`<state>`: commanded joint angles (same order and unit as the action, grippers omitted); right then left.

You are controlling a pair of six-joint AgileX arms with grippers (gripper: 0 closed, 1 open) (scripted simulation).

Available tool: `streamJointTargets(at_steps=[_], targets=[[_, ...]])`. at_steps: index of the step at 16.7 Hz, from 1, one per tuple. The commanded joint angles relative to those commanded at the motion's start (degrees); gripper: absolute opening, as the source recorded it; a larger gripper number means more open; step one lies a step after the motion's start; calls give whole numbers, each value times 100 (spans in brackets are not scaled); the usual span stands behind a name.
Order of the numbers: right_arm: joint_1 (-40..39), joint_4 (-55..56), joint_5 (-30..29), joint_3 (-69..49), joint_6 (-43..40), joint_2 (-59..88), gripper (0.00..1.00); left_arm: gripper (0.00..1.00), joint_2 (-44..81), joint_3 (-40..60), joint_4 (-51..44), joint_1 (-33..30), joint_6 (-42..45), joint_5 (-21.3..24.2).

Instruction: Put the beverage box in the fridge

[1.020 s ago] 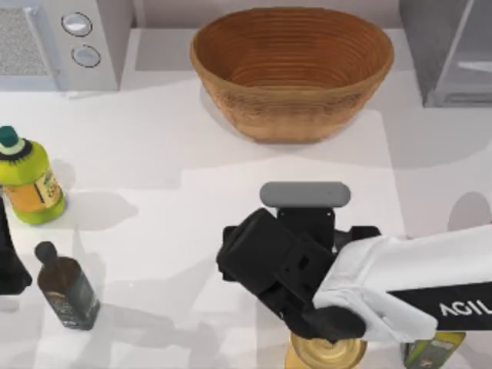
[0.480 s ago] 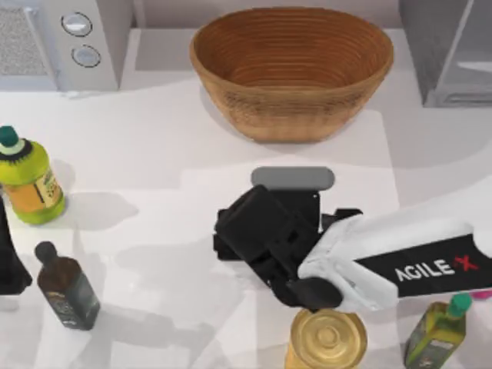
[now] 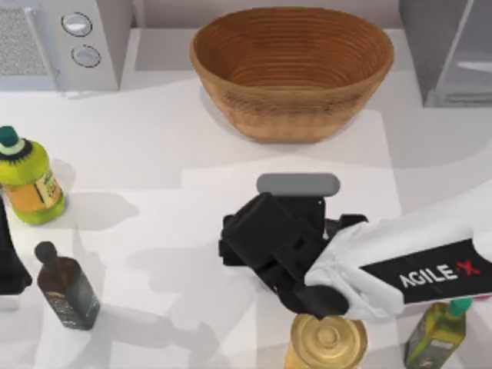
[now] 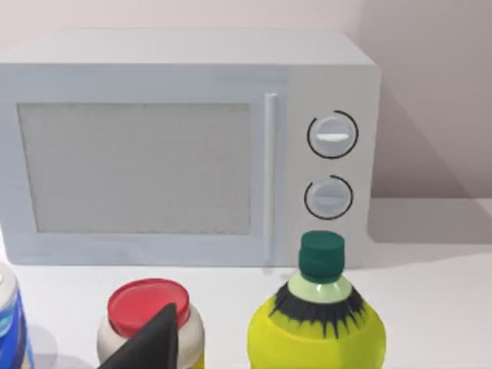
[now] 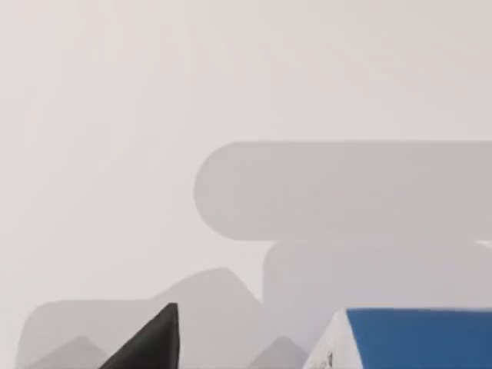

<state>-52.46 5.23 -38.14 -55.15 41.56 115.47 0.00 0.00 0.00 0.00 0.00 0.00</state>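
One dark fingertip (image 5: 150, 338) beside the blue-topped beverage box (image 5: 407, 338) leaves you unable to tell the grasp of your "AGILEX"-lettered right arm (image 3: 419, 269), mid-table.

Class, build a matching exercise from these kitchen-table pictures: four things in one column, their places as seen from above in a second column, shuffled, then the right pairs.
Things
1. woven brown basket
2. white appliance with two round knobs
3. large grey fridge
4. gold-lidded round can

Places
A. far right corner
B. near edge, under the right arm
C. far left corner
D. far middle

Pairs: 1-D, 2-C, 3-A, 4-B
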Motion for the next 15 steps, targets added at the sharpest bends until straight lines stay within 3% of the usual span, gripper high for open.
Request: streamJointTargets(at_steps=[12, 15], targets=[[0, 0, 0, 0, 0, 0, 2, 100, 0, 0, 0, 0, 0, 0], [0, 0, 0, 0, 0, 0, 0, 100, 0, 0, 0, 0, 0, 0]])
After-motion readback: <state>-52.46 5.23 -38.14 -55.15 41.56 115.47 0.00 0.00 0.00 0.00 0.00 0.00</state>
